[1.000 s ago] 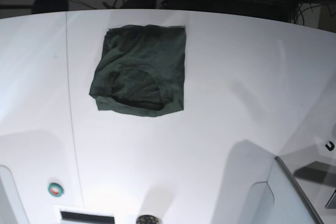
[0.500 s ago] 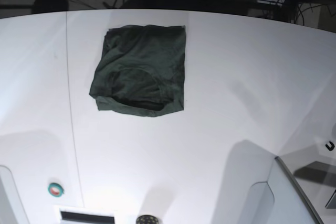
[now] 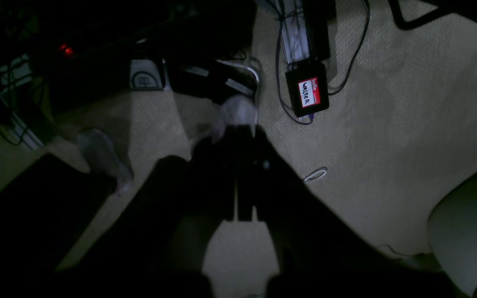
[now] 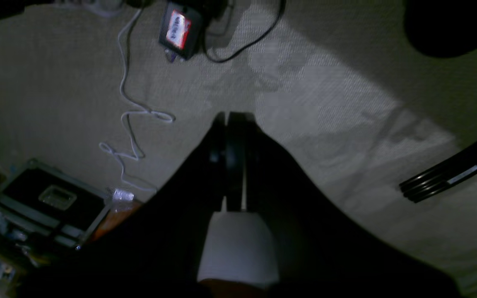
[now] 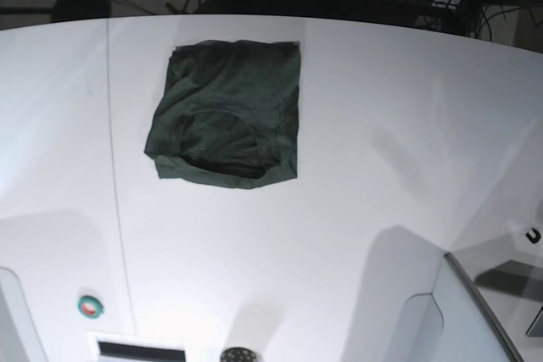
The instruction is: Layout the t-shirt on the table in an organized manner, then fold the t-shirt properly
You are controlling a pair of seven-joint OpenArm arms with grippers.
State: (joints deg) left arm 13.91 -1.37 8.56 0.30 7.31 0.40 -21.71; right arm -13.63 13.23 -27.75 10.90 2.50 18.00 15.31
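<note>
Both end effectors were closed and empty: the left end effector [image 3: 244, 132] and the right end effector [image 4: 232, 118] each showed jaws pressed together, pointing down at carpet and cables, off the table. Neither appeared in the base view. The shirt [image 5: 227, 112] lay folded into a compact near-square on the far side of the table [image 5: 382, 167], just left of the middle, its slightly longer axis running toward and away from the robot's base. Being on that view's left, it sat on the right arm's side, so that arm was probably nearer. The fold looked essentially finished, with only minor tidying perhaps left.
</note>
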